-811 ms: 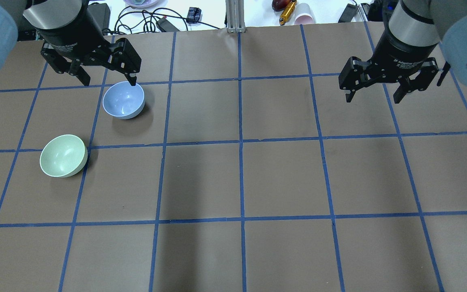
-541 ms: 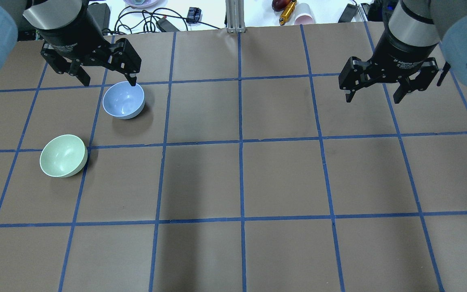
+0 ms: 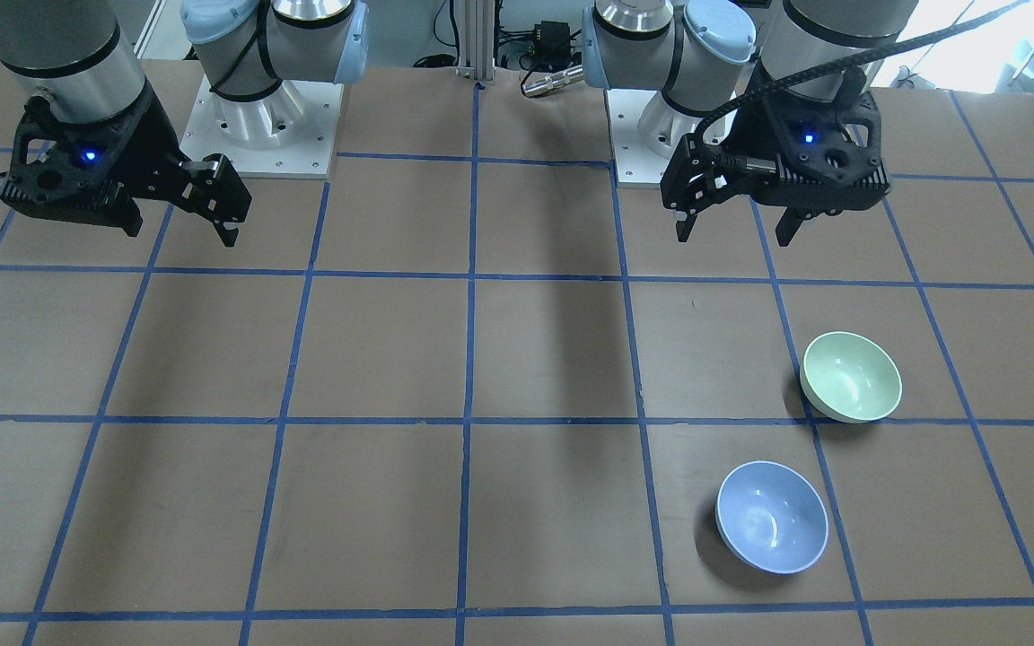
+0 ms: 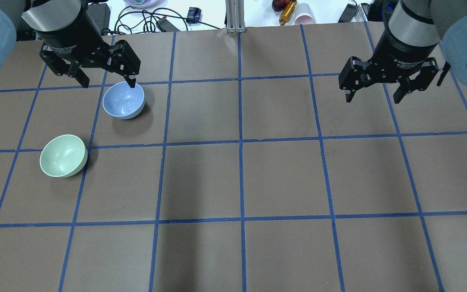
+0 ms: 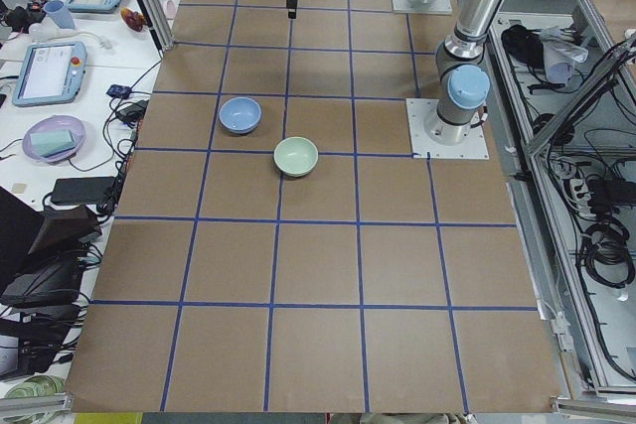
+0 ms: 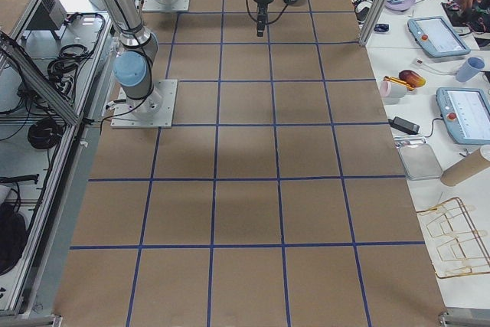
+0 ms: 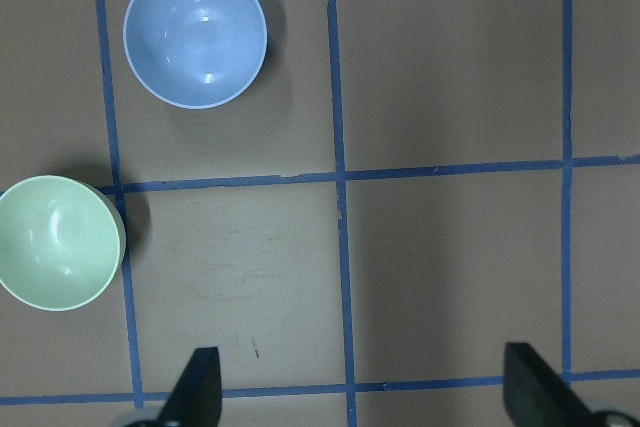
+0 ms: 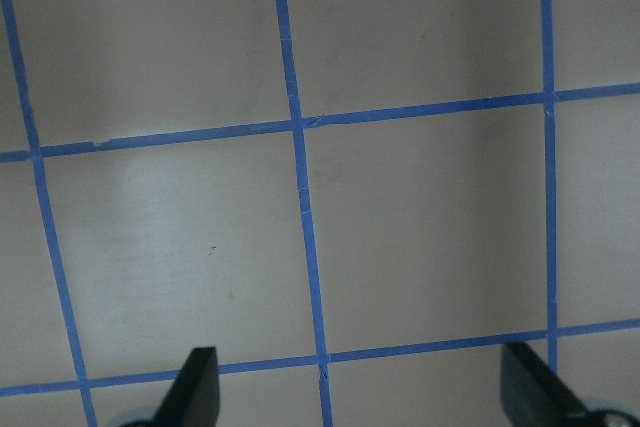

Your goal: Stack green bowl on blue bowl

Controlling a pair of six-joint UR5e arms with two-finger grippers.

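Left pincer (image 3: 734, 238) barely shifts sideways since a moment ago, hovers spread wide and empty, green bowl (image 4: 63, 156) upright on the tabletop (image 4: 282, 178) nearby, blue bowl (image 4: 123, 100) beside it, apart, right pincer (image 4: 373, 101) wide, empty, well away.

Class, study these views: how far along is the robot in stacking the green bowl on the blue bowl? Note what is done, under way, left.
Done: nothing; the green bowl and the blue bowl sit apart on the table, both empty. In hand: the left hand hangs open above the table, touching neither; the right hand is open, far off. Left: grasp, lift, nest the green bowl.
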